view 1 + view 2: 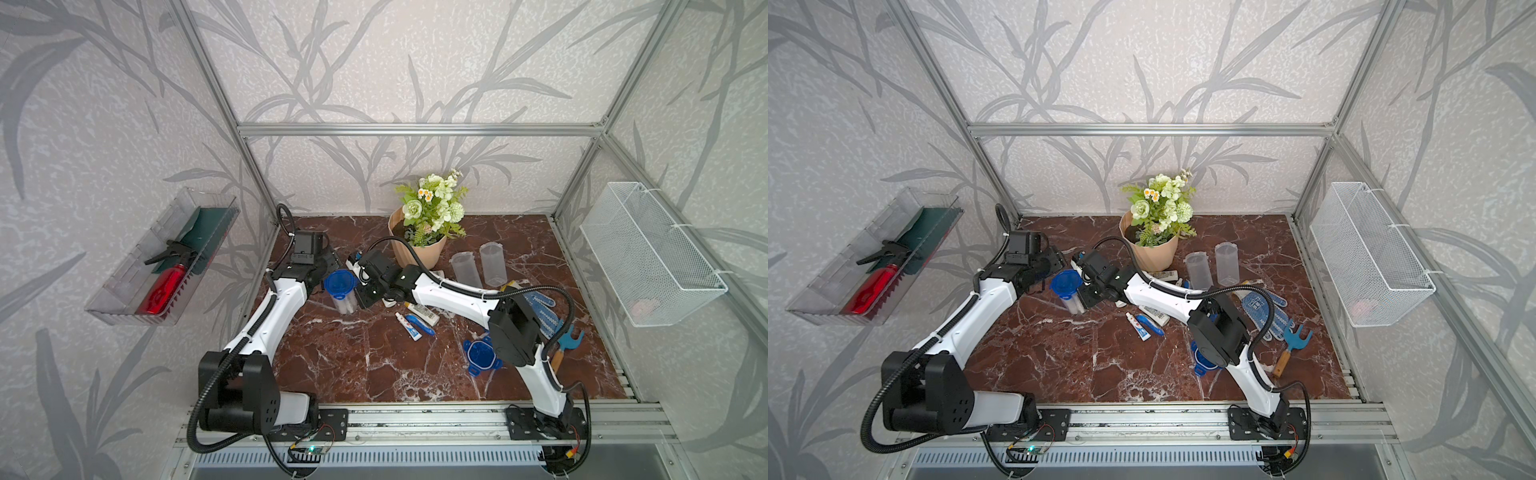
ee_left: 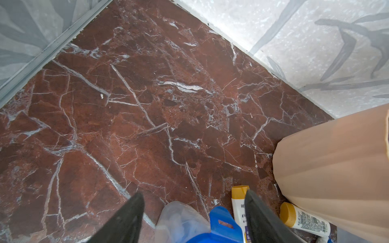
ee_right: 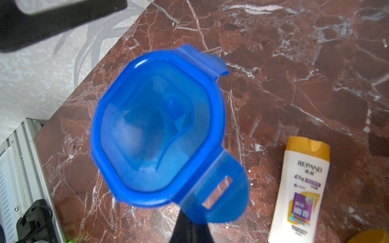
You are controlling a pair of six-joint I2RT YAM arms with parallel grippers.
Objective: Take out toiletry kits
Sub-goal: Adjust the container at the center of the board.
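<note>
My left gripper [image 2: 193, 193] is open. In the left wrist view its two black fingers [image 2: 124, 223] stand well apart at the bottom edge and hold nothing. The blue lid [image 2: 221, 216] of a clear jar [image 2: 179, 221] shows low between them.

My right gripper [image 3: 189, 218] is closed. In the right wrist view its dark tip rises from the bottom edge and disappears behind a raised clip flap of that lid. The lid fills the centre of the frame and is slightly blurred. I cannot tell whether the tip grips the flap or only touches it.

In both top views the lidded jar stands left of centre on the red marble table [image 1: 374, 365], between my two grippers. The pale items inside it are too small to name.

Toiletry items lie loose on the table. Just right of centre in a top view are a white-blue toothpaste tube [image 1: 407, 326], a blue toothbrush [image 1: 420, 324] beside it, and a white mini bottle [image 1: 424, 313] just above them. At the lower right of the left wrist view, a yellow-capped mini bottle [image 2: 239, 205] lies partly behind one finger. A second bottle [image 2: 305, 219] lies against the base of the tan flower pot [image 2: 336, 168].

Two open jars [image 1: 465, 270] stand to the right of the pot in the top views. A loose lid [image 1: 481, 354] lies at lower right, partly behind my right arm.
</note>
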